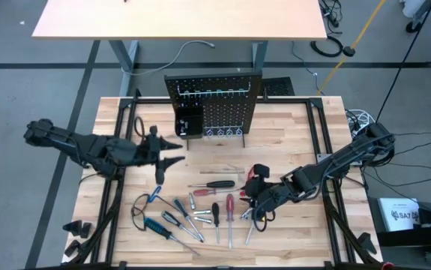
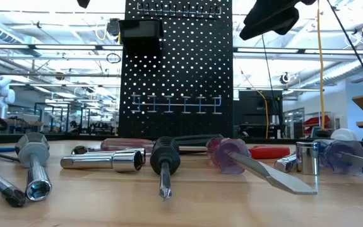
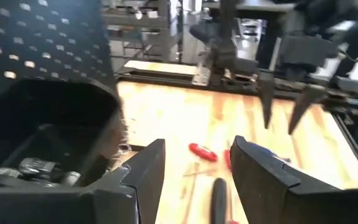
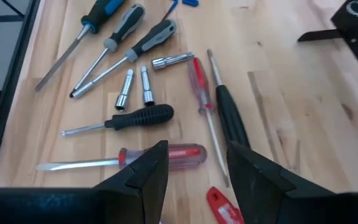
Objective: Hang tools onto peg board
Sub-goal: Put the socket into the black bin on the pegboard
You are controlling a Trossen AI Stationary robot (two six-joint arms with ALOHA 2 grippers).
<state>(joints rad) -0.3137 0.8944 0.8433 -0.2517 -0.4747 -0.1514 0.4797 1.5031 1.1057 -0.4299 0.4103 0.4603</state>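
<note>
Fingers of both grippers stand apart with nothing between them. From the high view, the left gripper reaches in from the table's left edge, arm stretched nearly level, fingertips just short of the bin on the peg board. Its wrist view shows one finger beside the bin's open mouth, where small metal pieces seem to lie, though blur keeps me from telling what they are.

At the far edge of the table the board stands upright, with a row of hooks along its top and more hooks near its foot.

From the board's right the right arm comes in bent at the elbow, and the right gripper is angled down over the tools, in front of the board. Its finger hangs above the red screwdriver, which lies crosswise to the fingers.

In front of the board the tools lie flat in a loose fan. A black screwdriver and a red one lie lengthwise, handles toward the board, tips away. Another black one lies crosswise, parallel to the board. Blue-handled drivers slant away to the left. Red pliers sit by the right gripper.
</note>
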